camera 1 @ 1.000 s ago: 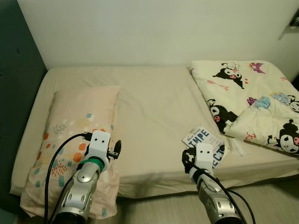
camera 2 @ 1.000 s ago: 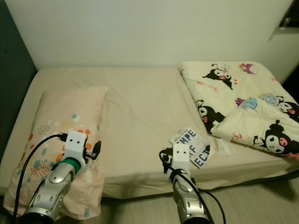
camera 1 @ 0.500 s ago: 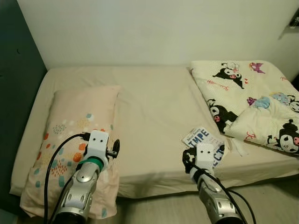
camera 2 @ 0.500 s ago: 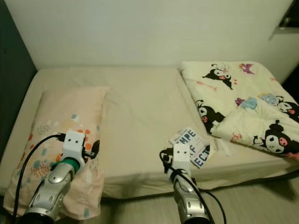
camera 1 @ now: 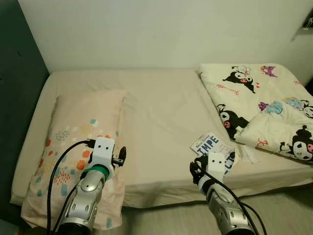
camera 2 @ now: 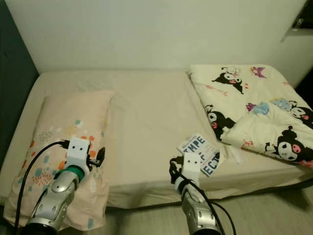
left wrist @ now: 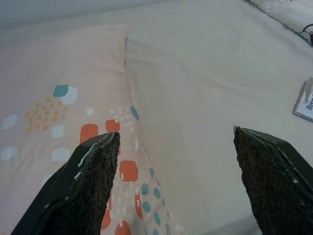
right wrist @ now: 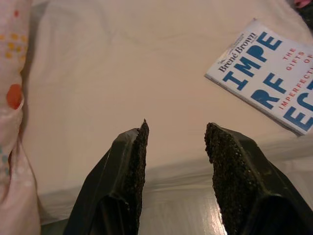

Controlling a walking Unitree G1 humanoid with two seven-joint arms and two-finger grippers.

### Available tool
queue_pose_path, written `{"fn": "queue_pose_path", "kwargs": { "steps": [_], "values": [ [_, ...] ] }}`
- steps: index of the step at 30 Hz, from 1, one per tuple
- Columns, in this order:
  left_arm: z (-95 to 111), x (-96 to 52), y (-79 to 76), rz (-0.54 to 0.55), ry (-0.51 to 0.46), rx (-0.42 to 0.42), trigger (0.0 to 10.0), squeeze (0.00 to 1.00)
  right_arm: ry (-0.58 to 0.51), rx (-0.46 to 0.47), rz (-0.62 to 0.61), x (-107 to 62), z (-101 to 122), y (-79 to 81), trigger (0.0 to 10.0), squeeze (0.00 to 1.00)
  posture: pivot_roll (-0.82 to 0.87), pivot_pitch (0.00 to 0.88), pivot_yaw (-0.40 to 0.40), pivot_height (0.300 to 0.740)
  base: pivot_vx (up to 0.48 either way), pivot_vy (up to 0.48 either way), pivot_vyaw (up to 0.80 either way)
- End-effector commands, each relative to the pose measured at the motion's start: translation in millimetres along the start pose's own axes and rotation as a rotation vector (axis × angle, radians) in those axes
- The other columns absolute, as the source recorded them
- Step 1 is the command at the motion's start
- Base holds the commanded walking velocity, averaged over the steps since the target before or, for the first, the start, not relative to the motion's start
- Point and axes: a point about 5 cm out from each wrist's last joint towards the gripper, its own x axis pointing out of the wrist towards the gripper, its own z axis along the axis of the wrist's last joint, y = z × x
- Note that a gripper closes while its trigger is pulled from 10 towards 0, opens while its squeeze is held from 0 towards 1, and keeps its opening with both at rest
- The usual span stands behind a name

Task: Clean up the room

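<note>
A beige bed lies in front of me. On its left side a peach pillow with coloured dots hangs over the front edge. A white book with blue letters rests near the front edge on the right, and it is also in the right wrist view. My left gripper is open above the pillow's inner edge, with nothing between its fingers. My right gripper is open over the bed's front edge, just short of the book and not touching it.
A cream blanket with cartoon figures is bunched up at the bed's right end. A dark panel stands along the left. Pale floor runs below the front edge. A white wall is behind the bed.
The right arm has sunk slightly toward the bed's front edge. The left arm has barely moved. The view has not shifted.
</note>
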Motion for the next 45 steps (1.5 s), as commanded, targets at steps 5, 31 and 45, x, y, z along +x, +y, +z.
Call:
{"fn": "queue_pose_path", "kwargs": {
  "steps": [5, 31, 45],
  "values": [
    [-3.1, 1.2, -3.3, -0.010, 0.017, 0.003, 10.0, 0.00, -0.020, -0.107, -0.036, 1.7, 3.1, -6.2, 10.0, 0.00, 0.06, 0.000, 0.018, 0.740, 0.000, 0.000, 0.00],
    [4.8, 2.2, -7.8, -0.051, -0.014, -0.010, 10.0, 0.00, -0.024, -0.080, -0.065, 1.4, 2.7, -7.9, 10.0, 0.00, 0.06, 0.012, 0.018, 0.740, 0.152, 0.000, 0.18],
    [5.2, 3.1, -9.0, -0.060, -0.016, 0.001, 10.0, 0.00, -0.018, -0.099, -0.103, 1.9, 1.4, -10.7, 10.0, 0.00, 0.06, 0.009, 0.025, 0.740, 0.369, 0.000, 0.00]
  ]
}}
